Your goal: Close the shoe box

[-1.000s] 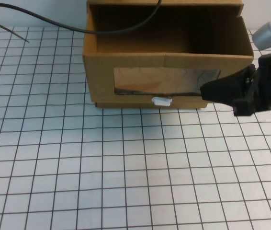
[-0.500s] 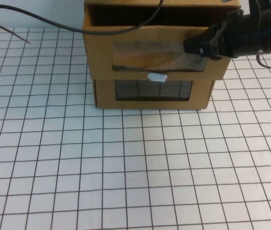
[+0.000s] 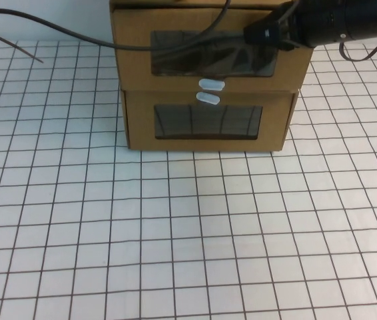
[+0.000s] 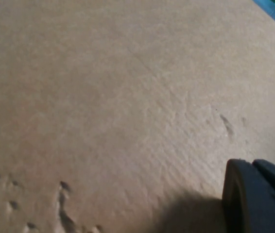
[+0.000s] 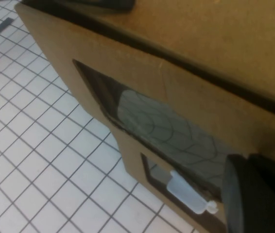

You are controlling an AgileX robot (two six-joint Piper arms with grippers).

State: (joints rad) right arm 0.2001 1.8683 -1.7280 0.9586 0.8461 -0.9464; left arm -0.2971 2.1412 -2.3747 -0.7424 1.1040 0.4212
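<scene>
The shoe box (image 3: 208, 61) is the upper of two stacked cardboard boxes at the table's far side. Its wide windowed front panel stands about flush over the box below, with its white tab (image 3: 211, 84) at the bottom edge. My right gripper (image 3: 256, 32) is shut and its tip touches the right part of that front panel. In the right wrist view the gripper (image 5: 234, 170) is beside the shoe box window (image 5: 152, 126). My left gripper (image 4: 247, 167) is out of the high view. It is shut and close against a plain cardboard surface (image 4: 108, 97).
The lower cardboard box (image 3: 207, 127) has a narrower front with a window and a white tab (image 3: 207, 98) at its top edge. A black cable (image 3: 75, 37) runs from the far left over the shoe box. The white gridded table (image 3: 188, 233) spreads out in front.
The shoe box drawer stood pulled out towards me, hiding the lower box. My right gripper has pushed its front panel back, and the lower box now shows.
</scene>
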